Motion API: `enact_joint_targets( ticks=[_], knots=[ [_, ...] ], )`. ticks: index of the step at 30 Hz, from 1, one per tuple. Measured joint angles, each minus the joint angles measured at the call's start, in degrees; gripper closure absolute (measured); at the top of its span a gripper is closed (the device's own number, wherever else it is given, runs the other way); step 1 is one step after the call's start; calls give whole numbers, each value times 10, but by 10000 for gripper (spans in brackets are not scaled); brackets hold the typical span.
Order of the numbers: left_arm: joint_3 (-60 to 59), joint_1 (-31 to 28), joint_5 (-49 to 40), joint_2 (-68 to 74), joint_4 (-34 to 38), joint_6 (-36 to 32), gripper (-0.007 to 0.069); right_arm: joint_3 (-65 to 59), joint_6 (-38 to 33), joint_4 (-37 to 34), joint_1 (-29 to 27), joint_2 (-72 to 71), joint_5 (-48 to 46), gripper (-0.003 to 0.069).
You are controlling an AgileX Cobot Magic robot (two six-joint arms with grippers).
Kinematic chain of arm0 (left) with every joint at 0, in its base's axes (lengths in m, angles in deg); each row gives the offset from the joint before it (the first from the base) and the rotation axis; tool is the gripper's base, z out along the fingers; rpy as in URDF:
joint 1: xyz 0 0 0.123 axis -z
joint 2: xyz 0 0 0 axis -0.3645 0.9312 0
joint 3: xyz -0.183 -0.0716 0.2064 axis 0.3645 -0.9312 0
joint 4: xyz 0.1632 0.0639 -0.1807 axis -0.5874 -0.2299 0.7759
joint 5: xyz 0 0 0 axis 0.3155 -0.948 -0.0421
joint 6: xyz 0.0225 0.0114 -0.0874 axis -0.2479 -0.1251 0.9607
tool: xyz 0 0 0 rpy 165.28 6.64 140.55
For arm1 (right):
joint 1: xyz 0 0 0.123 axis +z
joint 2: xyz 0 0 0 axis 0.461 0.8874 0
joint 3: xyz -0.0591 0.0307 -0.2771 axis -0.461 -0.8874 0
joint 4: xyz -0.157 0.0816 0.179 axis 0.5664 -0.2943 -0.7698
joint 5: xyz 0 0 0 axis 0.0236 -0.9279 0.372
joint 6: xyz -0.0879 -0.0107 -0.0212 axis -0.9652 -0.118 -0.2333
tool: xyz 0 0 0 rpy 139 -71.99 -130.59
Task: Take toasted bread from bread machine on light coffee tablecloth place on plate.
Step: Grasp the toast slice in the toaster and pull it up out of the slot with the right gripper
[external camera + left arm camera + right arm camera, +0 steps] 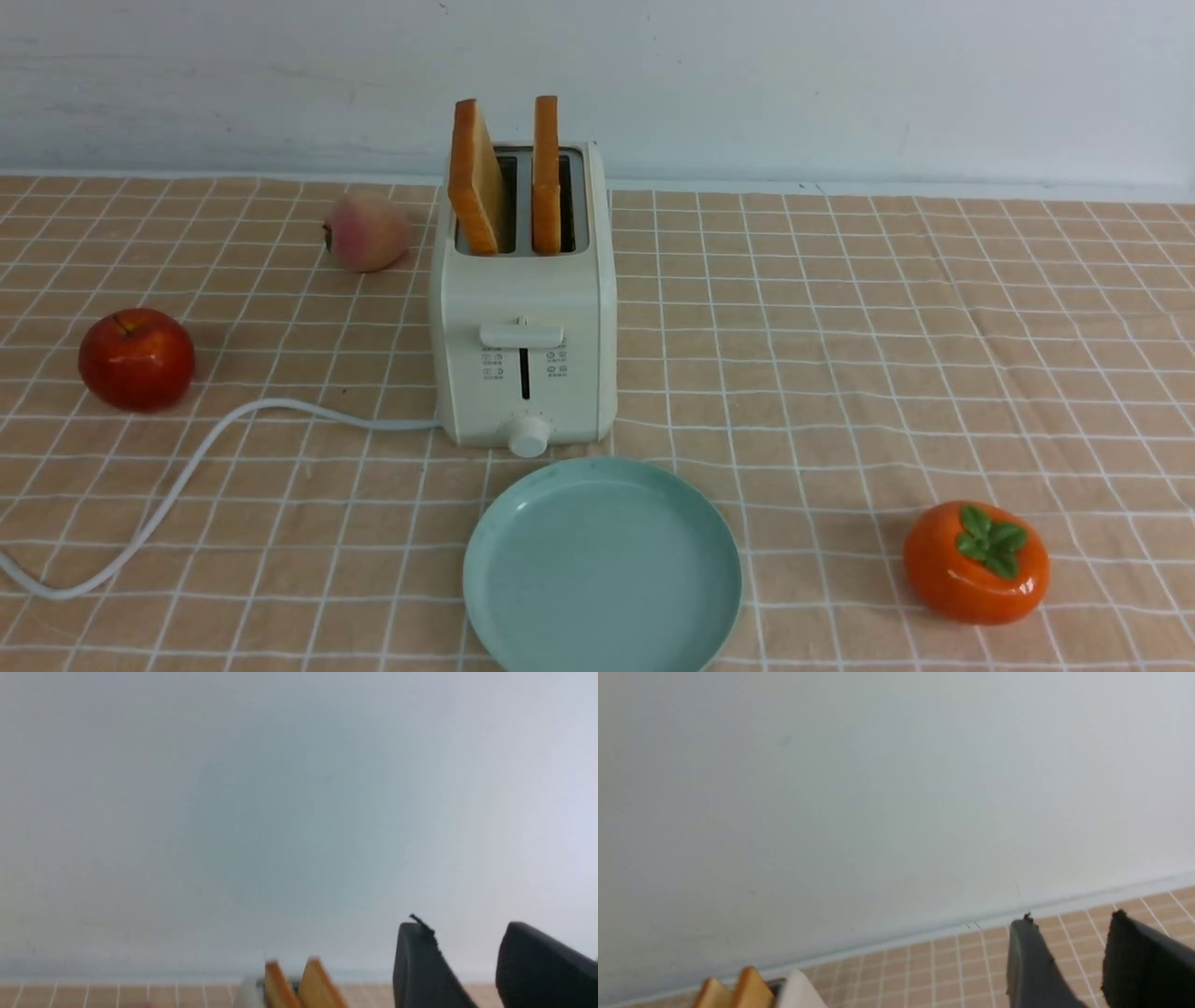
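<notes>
Two slices of toasted bread stand upright in the slots of the cream bread machine: a left slice leaning left and a right slice. The teal plate lies on the light coffee tablecloth just in front of the bread machine, with nothing on it. Neither arm shows in the front view. In the left wrist view my left gripper is open and holds nothing, with the toasted bread far off. In the right wrist view my right gripper is open above the cloth, with the toasted bread at the edge.
A red apple and a peach lie left of the bread machine. Its white cord trails to the front left. An orange persimmon sits at the front right. A pale wall bounds the table behind.
</notes>
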Motion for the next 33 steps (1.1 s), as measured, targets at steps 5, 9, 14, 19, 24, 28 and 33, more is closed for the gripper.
enact_joint_targets(
  ticks=[5, 9, 14, 19, 24, 28, 33],
  knots=[
    [23, 0, -131, 95, -183, 191, 384, 1, 0, -4, 0, 40, -3, 419],
    [40, 0, -211, 138, -315, 345, 384, 3, -20, -57, 7, 75, -10, 419],
    [49, 0, -275, 164, -459, 495, 384, 17, -169, -204, 64, 174, -32, 419],
    [49, 0, -287, 164, -482, 532, 384, 106, -270, -296, 99, 288, -110, 419],
    [49, 0, -324, 150, -486, 538, 384, 306, -283, -300, 141, 459, -202, 419],
    [50, 0, -336, 142, -473, 540, 384, 431, -231, -258, 200, 556, -225, 419],
    [50, 0, -340, 140, -439, 542, 384, 554, -92, -128, 290, 660, -237, 419]
  ],
)
